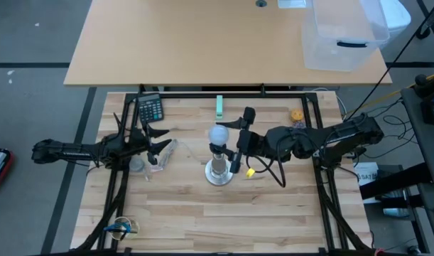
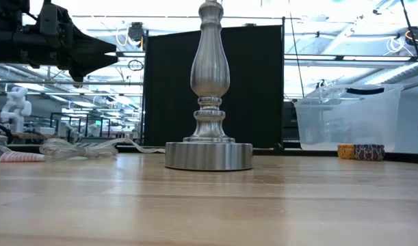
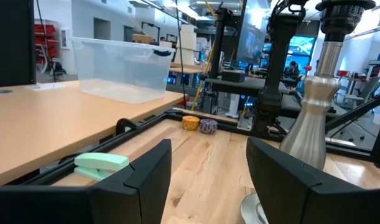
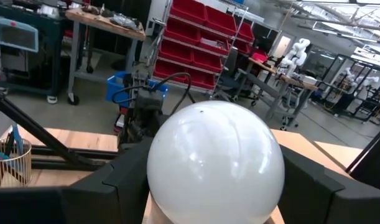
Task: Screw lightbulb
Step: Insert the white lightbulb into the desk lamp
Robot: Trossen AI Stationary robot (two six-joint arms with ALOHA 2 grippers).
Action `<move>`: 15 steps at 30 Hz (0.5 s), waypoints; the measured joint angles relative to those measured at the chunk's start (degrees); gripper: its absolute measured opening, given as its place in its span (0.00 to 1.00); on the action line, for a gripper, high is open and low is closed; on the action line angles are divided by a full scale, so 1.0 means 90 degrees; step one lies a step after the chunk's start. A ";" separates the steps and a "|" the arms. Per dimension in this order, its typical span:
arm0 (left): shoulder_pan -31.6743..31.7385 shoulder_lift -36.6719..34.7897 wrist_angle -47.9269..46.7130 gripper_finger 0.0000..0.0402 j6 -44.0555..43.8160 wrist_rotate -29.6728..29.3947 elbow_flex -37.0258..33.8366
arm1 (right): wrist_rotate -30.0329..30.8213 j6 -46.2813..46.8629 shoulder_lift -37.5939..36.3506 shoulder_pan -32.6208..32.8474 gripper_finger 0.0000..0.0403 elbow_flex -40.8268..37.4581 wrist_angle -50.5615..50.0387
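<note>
The white lightbulb [image 1: 218, 134] stands globe-up over the black socket [image 1: 217, 150] of the silver lamp stand [image 1: 217, 173] in the middle of the table. The stand rests on its round base [image 2: 209, 156]. My right gripper [image 1: 234, 139] comes in level from the table's right, and the globe [image 4: 214, 149] fills the gap between its fingers. The bulb's screw base is hidden. My left gripper [image 1: 157, 144] waits open, low at the table's left, pointing toward the stand [image 3: 311, 118]. My right gripper has the lightbulb's globe between its two fingers [image 4: 118, 180], one on the far side and one on the near side [image 4: 156, 171]. The fingers come level from the table's right. The bulb stays upright above the socket. How far its base sits in the socket is hidden.
A calculator [image 1: 150, 108] and a green block [image 1: 219, 107] lie toward the far edge. Crumpled clear plastic [image 1: 165, 152] lies by my left gripper. Two small round things [image 1: 297, 115] sit at the far right. A clear bin [image 1: 341, 35] stands on the desk beyond.
</note>
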 joint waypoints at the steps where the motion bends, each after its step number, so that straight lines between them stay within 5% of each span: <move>1: 0.0000 -0.0002 0.0000 0.52 0.0000 0.0002 0.0002 | 0.0001 -0.0011 0.0017 0.0000 0.64 0.0000 -0.0003; 15: 0.0001 0.0000 0.0000 0.52 0.0000 0.0000 0.0001 | 0.0151 -0.0290 0.0221 -0.0012 0.64 0.0000 -0.0021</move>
